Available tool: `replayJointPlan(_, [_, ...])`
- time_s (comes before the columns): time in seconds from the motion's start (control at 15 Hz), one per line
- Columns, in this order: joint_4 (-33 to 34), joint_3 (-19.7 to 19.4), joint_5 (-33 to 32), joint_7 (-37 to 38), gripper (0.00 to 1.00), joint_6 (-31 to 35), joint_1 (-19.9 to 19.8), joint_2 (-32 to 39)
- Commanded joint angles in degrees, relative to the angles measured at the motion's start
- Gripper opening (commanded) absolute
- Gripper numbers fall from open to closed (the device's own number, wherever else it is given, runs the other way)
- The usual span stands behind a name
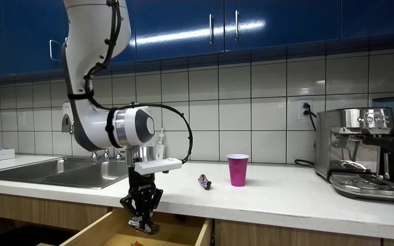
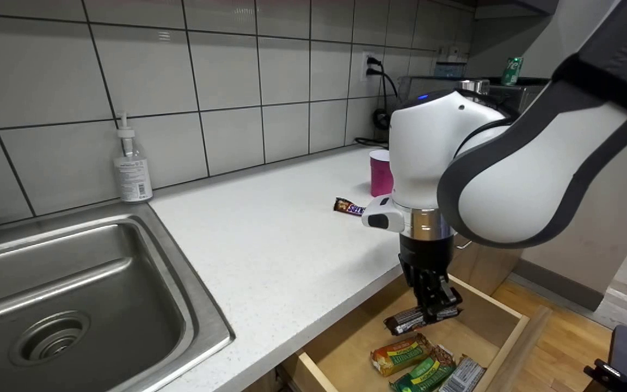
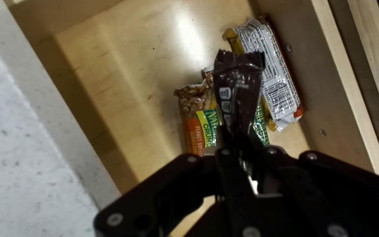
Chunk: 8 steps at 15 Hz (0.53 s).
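My gripper (image 1: 145,227) is shut on a dark brown wrapped bar (image 3: 239,89) and points down over the open wooden drawer (image 2: 490,299). The brown bar also shows in both exterior views (image 1: 134,223) (image 2: 405,321), held above the drawer floor, its middle hidden by the fingers. In the drawer lie an orange granola bar (image 2: 398,354), a green granola bar (image 2: 428,373) and a bar with its silver label side up (image 2: 463,377). In the wrist view the brown bar partly covers the orange bar (image 3: 196,131), the green bar (image 3: 260,125) and the silver-labelled bar (image 3: 275,79).
A small Snickers-type wrapped bar (image 1: 204,181) lies on the white counter (image 2: 270,256) near a pink cup (image 1: 238,171). A double sink (image 1: 103,171), a soap bottle (image 2: 133,177) and an espresso machine (image 1: 351,143) stand along the counter. The counter's front edge (image 1: 286,213) overhangs the drawer's back.
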Motion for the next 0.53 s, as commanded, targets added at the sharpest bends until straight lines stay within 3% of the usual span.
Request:
replayJointPlan(0.0, [-0.57, -0.74, -2.49, 1.34, 0.03, 2.96, 0.82, 1.36])
replayJointPlan(0.33, [-1.00, -0.87, -3.29, 1.65, 0.03, 4.72, 0.85, 2.62])
replayJointPlan(0.4, [-1.13, -0.91, -3.48, 1.76, 0.09, 4.95, 0.90, 2.69])
replayJointPlan(0.47, [-1.23, -0.98, -3.75, 1.96, 0.38, 5.05, 0.99, 2.64])
